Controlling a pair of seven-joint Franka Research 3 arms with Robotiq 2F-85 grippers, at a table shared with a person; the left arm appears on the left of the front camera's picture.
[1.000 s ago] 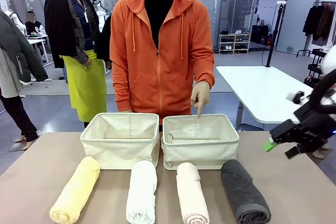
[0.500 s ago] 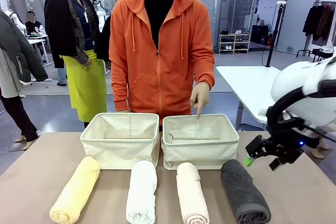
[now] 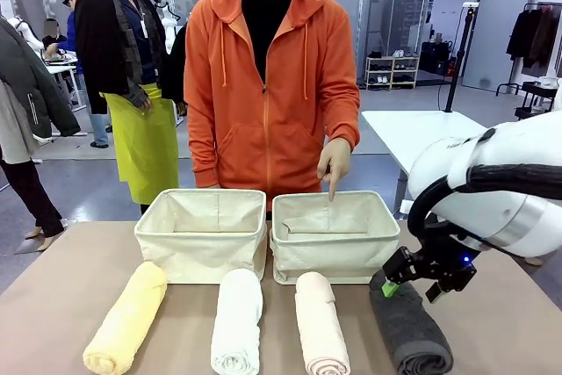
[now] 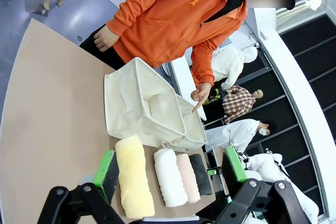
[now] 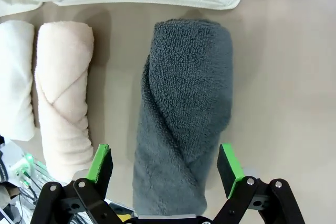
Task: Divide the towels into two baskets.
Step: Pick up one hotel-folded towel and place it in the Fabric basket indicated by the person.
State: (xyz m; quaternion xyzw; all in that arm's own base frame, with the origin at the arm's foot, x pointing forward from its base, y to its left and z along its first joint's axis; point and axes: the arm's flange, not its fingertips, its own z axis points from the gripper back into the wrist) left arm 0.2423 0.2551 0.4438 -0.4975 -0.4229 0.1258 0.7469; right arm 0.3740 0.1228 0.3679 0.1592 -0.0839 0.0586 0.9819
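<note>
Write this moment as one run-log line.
right tool: open, over dark grey towel | left tool: open | person's hand: pointing into right basket

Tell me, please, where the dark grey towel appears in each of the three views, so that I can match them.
Front view: the dark grey towel lies at lower right, last in the row.
Left wrist view: the dark grey towel is a small dark strip at bottom centre, at the row's far end.
Right wrist view: the dark grey towel lies large in the centre.
Shared landmark: the pink-beige towel lies directly beside it in all three.
</note>
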